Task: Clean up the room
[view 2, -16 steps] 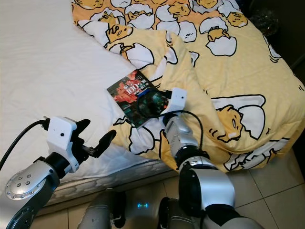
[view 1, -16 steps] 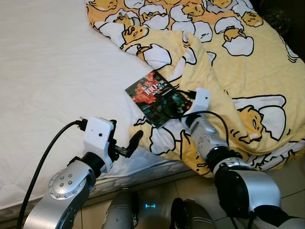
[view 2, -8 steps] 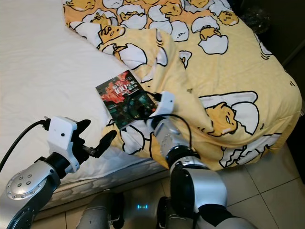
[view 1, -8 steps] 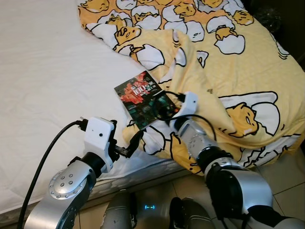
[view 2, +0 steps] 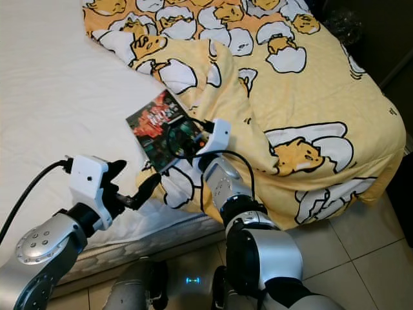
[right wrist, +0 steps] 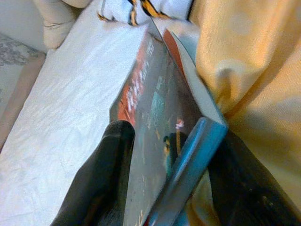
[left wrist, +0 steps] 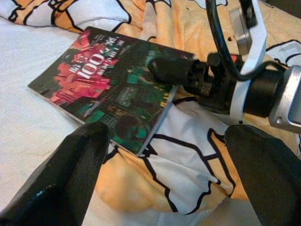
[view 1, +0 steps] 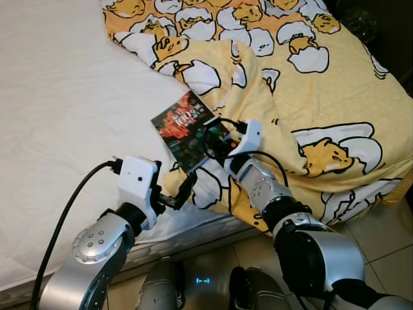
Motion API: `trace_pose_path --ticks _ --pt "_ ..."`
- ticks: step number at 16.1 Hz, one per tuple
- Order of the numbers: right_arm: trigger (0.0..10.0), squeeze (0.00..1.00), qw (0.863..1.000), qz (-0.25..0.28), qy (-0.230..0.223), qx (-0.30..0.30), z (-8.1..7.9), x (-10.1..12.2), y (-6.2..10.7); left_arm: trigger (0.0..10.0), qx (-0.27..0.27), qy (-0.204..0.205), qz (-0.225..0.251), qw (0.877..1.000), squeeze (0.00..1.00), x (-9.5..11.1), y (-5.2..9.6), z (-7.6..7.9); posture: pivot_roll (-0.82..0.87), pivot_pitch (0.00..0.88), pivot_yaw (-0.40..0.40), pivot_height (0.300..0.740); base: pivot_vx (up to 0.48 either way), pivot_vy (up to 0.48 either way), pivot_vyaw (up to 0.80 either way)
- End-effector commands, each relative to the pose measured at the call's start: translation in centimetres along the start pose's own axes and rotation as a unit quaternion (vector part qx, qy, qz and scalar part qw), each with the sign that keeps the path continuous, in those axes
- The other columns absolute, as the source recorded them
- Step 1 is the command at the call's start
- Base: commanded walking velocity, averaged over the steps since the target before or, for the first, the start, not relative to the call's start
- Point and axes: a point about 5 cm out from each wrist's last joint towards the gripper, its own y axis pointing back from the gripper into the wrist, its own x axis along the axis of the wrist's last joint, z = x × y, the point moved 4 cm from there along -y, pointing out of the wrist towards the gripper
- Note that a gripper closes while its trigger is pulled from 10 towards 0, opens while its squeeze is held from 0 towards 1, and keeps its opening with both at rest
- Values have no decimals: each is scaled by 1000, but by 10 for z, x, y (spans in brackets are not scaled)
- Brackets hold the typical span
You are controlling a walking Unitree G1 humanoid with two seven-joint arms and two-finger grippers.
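Red-green book (view 1: 191,130) | pinched between right hand (view 1: 216,137) fingers | left hand (view 1: 179,195) wide, nearby

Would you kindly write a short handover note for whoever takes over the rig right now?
Right gripper: closed on the near edge of the book, one finger over the cover, one under it.
Left gripper: open, empty, hovering over the bed's front edge just short of the book.
Book: held just above the bed, partly over the white sheet, partly over the yellow duvet.
Done: book gripped.
Left: put it away; the duvet lies rumpled.
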Motion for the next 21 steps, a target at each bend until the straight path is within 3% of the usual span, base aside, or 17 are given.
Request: trace_pose_path --ticks 1,3,4,6,11,13,15,16,17,18,19,21 --pt "0 0 999 6 15 43 -23 1 -6 10000 -2 3 -7 1000 0 -5 -1 1 297 221 -5 710 0 0 0" --pt "0 0 995 12 72 63 -32 -4 -4 10000 -4 2 -6 1000 0 -6 -3 1 286 206 -10 710 0 0 0" --pt "0 0 986 21 139 87 -46 -12 0 10000 -6 2 -3 1000 0 -5 -5 1 276 194 -13 710 0 0 0" --pt "0 0 977 37 181 104 -57 -17 10 10000 -6 1 -1 1000 0 -5 -8 0 266 179 -19 710 0 0 0" --pt "0 0 976 56 160 135 -82 -19 45 10000 3 -13 -2 1000 0 -8 -20 -5 219 152 -19 710 0 0 0" --pt "0 0 975 57 163 137 -83 -16 53 10000 0 -12 0 1000 0 -7 -23 -5 208 147 -18 710 0 0 0" --pt "0 0 978 47 163 124 -73 -11 66 10000 -6 -10 3 1000 0 -7 -29 -3 184 138 -15 710 0 0 0" --pt "0 0 978 4 188 90 -54 -23 74 10000 -11 -10 5 1000 0 -7 -32 -2 170 133 -9 710 0 0 0" --pt "2235 0 977 -5 195 82 -49 -26 75 10000 -12 -10 5 1000 0 -8 -33 -2 168 133 -8 710 0 0 0" --pt "10000 0 975 -17 213 62 -40 -29 77 10000 -14 -11 5 1000 0 -8 -35 -1 163 128 -6 710 0 0 0" --pt "10000 1000 975 -16 220 42 -32 -28 79 10000 -17 -12 7 1000 0 -8 -37 0 161 127 -5 710 0 0 0" --pt "10000 1000 973 -5 226 51 -39 -21 81 10000 -7 -17 3 1000 0 -9 -40 -4 157 120 -2 710 0 0 0"
